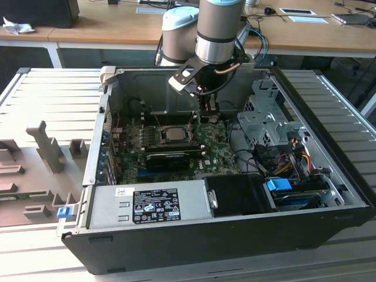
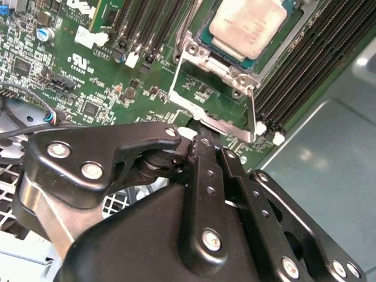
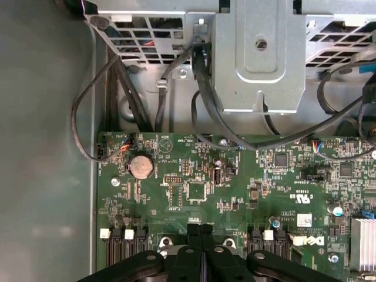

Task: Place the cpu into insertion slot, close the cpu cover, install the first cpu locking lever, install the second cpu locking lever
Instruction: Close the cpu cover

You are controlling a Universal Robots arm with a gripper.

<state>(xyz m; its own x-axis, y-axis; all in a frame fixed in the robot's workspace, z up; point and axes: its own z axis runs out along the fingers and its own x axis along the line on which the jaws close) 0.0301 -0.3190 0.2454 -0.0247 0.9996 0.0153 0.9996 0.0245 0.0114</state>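
The cpu [image 2: 249, 26], a pale square chip, lies in the insertion slot [image 2: 202, 51], whose silver rim frames it; in the exterior view the cpu [image 1: 173, 134] sits mid-board. The cpu cover [image 2: 176, 88], a thin silver frame with a square window, stands swung up off the slot, and green board shows through the window. My gripper [image 2: 197, 140] is shut, its black fingers pressed together, with the tips right at the cover's free edge. They do not pinch that edge. In the exterior view the gripper [image 1: 207, 113] hangs just to the slot's right. In the first wrist view the gripper [image 3: 200, 228] shows no gap.
The green board lies in an open computer case [image 1: 329, 176]. A long black card [image 1: 167, 158] sits in front of the slot, memory slots [image 2: 305, 64] flank it. A drive cage [image 1: 267, 114], metal bracket [image 3: 258, 53] and cables [image 3: 200, 106] crowd one side.
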